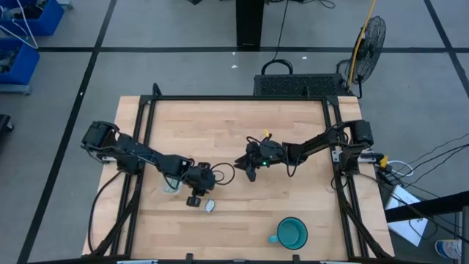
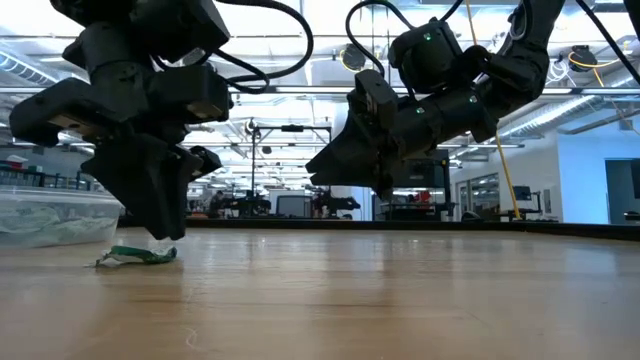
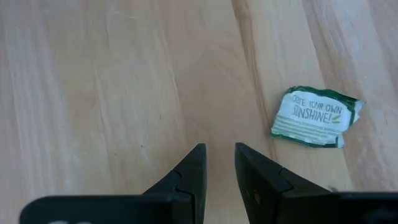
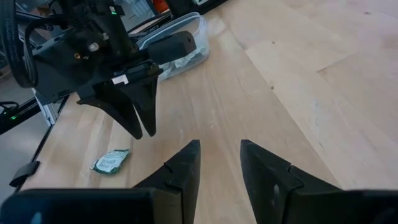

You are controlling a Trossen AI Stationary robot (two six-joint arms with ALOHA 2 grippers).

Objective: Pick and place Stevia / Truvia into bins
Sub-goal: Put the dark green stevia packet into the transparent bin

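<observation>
One pale green and white sachet (image 1: 209, 207) (image 3: 316, 116) lies flat on the wood, slightly crumpled. My left gripper (image 1: 195, 199) (image 3: 219, 155) points down just beside it, low over the table, open by a narrow gap and empty. In the low view the sachet (image 2: 138, 256) rests just in front of the left gripper (image 2: 165, 232). The clear tub (image 1: 171, 184) (image 4: 199, 31) stands behind that gripper toward the table's left, with several sachets inside. My right gripper (image 1: 249, 170) (image 4: 219, 152) hovers over the table's middle, slightly open and empty, facing the left arm.
A teal cup (image 1: 292, 233) stands near the table's near edge, right of centre. Black frame rails run along the left, right and far sides of the table. Bare wood lies between the two grippers and toward the far edge.
</observation>
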